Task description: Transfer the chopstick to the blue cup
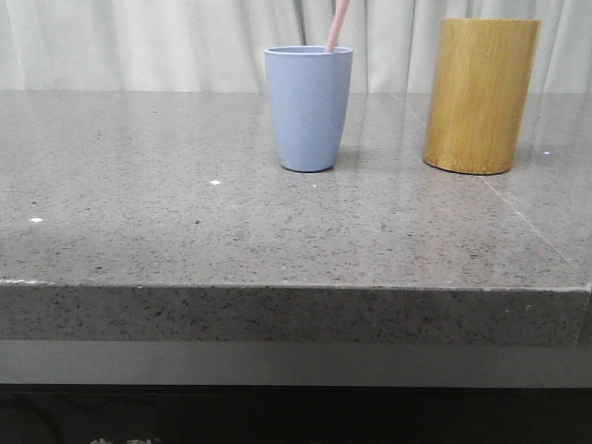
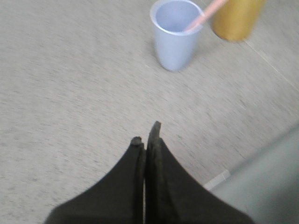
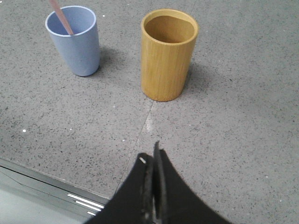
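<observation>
Standing in blue cup (image 3: 74, 39): chopstick (image 3: 60, 17).

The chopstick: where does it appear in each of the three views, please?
Front view: the chopstick rises from the blue cup at top centre, leaning right.
Left wrist view: it leans on the cup's rim, toward the bamboo cylinder.
Right wrist view: it stands in the cup.
Shared landmark: the bamboo cylinder beside the cup.

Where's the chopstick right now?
The chopstick stands tilted inside the blue cup, near the middle of the table in the front view, its upper end leaning toward the bamboo cylinder on the cup's right.
</observation>
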Robot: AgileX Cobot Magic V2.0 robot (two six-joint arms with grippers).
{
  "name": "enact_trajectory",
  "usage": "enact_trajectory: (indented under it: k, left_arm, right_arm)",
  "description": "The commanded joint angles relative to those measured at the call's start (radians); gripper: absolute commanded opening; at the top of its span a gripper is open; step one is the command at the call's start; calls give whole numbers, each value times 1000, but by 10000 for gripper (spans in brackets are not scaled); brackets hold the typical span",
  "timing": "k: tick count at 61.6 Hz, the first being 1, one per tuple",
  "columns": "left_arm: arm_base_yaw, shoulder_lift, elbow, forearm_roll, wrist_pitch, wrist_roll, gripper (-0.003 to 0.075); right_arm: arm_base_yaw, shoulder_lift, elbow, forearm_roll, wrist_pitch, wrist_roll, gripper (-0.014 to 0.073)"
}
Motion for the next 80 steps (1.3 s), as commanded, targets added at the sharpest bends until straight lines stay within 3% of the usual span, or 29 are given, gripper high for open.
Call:
enact_trajectory:
  k: [1,8,18,33,55,80]
  left_arm:
    - [70,-101,90,-6,-225,-1,-19]
    - [172,-258,328,-6,-463,3,-19]
    - [265,-491,632,-6,-699,19,-19]
    - [357,-776,980,-47,-946,19,-19]
    - [418,-943,1212,-100,-1089,19,-19]
    - [418,-955,1214,-100,-1067,19,-19]
  right_arm:
    - [-8,-2,-24,-5,-74,1,-120]
    - [-8,-2,-24,-5,-74,1,-120]
    - [-8,-2,-24,-5,-74,1,-120]
    - [-8,-2,-24,-5,-74,1,-120]
    - [-8,-2,-24,-5,-74,1,-120]
    - [-8,3,-24,-5,-72,1,-120]
